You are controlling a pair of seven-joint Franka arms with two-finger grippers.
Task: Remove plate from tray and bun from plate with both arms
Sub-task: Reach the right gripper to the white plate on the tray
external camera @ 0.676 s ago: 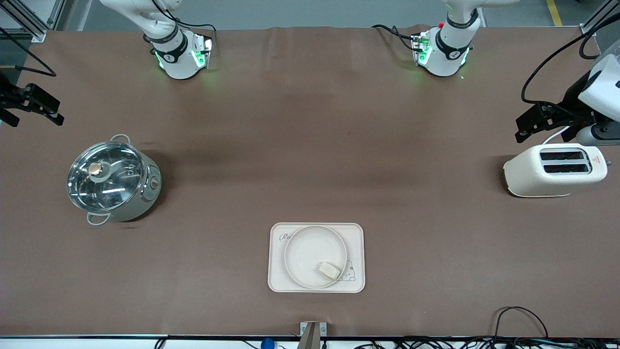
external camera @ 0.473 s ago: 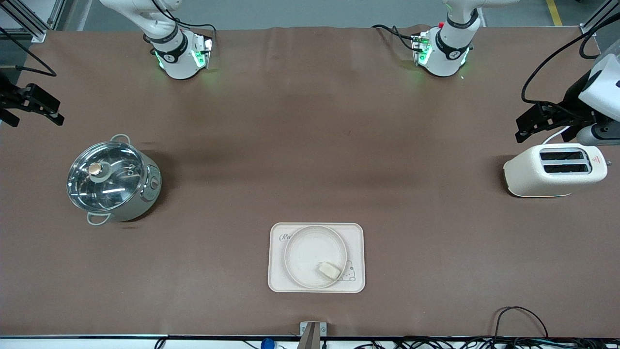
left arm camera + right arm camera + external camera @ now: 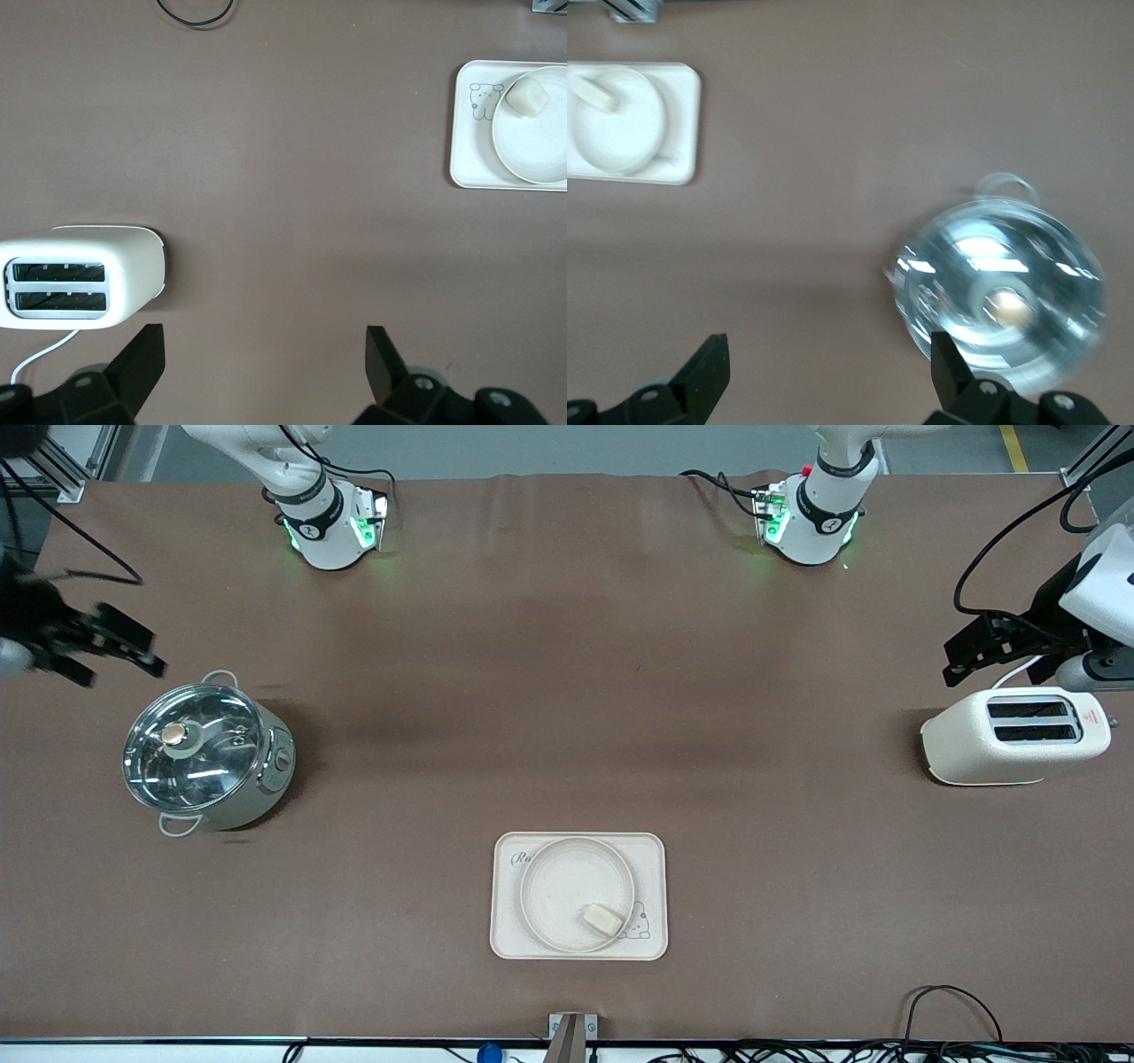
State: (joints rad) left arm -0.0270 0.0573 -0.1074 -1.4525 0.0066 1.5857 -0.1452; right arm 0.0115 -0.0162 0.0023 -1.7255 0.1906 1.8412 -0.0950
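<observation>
Table: brown mat covers the whole top, both arm bases lit green along the edge farthest from the front camera.
Tray: cream rectangular tray with an animal drawing, near the front-camera edge, about midway between the two ends.
Plate: plate sits on the tray, inside its rim.
Bun: bun lies on the plate at its rim, on the side nearest the front camera, close to the drawing.
Pot: steel pot with glass lid, at the right arm's end.
Toaster: cream toaster, at the left arm's end, slots up.
Left gripper: left gripper hangs empty high above the toaster's end of the table; I read the fingers spread wide apart in the left wrist view.
Right gripper: right gripper hangs near the pot, empty, fingers spread wide in the right wrist view.
View differences: left wrist view shows toaster, tray and bun, no pot. Right wrist view shows pot, blurred, plus tray and plate, no toaster. Only the front view has everything at once.
</observation>
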